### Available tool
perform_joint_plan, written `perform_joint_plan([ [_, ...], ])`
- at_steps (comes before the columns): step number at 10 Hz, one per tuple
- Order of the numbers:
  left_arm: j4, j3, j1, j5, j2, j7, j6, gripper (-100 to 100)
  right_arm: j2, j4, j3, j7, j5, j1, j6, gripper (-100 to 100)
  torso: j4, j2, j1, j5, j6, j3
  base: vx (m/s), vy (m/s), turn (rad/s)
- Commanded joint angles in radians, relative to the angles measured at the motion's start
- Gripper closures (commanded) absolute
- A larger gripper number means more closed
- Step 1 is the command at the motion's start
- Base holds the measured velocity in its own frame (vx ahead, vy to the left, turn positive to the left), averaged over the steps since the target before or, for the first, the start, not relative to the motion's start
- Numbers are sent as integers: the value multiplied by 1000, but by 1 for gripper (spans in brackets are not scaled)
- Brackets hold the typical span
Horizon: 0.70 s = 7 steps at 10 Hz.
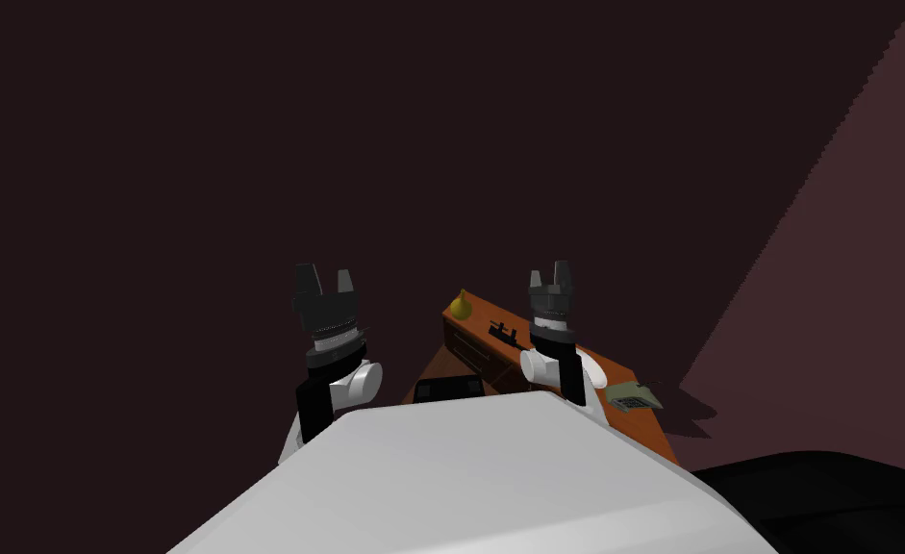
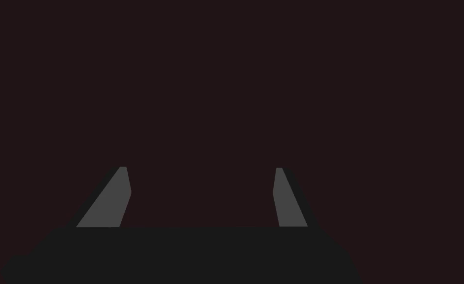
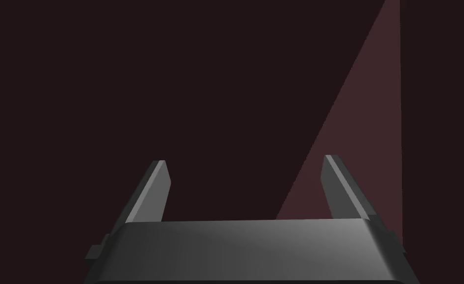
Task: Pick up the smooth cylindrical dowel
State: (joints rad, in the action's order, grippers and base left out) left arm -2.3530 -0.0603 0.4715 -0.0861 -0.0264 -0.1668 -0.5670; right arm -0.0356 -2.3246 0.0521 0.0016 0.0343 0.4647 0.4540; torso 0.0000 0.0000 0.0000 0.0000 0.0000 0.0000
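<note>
Head view: my left claw [image 1: 325, 279] and right claw [image 1: 549, 277] apart;
dowel indistinct on the brown wooden desk [image 1: 484, 315]; reaching blind could topple the yellow pear-shaped gourd [image 1: 460, 307].

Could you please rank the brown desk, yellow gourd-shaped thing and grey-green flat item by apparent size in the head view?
1. brown desk, clearly largest.
2. grey-green flat item.
3. yellow gourd-shaped thing; those two look close, so unsure.
</note>
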Motion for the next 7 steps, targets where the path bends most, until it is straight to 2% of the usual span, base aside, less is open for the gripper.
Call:
perform_joint_plan([
  [1, 0, 0, 0, 0, 0, 0, 0, 0, 48, 29, 0, -2, 31, -16, 1, -100, 0, 0, 0, 0, 0, 0, 8, -8, 9],
  [3, 0, 0, 0, 0, 0, 0, 0, 0, 100, 75, -2, -4, 74, -37, 2, -100, 0, -1, -1, 0, 0, 0, 11, -16, 22],
  [7, 0, 0, 0, 0, 0, 0, 0, 0, 221, 204, -8, -14, 189, -96, 3, -100, 0, 0, -1, 0, 0, 0, -9, -5, 63],
])
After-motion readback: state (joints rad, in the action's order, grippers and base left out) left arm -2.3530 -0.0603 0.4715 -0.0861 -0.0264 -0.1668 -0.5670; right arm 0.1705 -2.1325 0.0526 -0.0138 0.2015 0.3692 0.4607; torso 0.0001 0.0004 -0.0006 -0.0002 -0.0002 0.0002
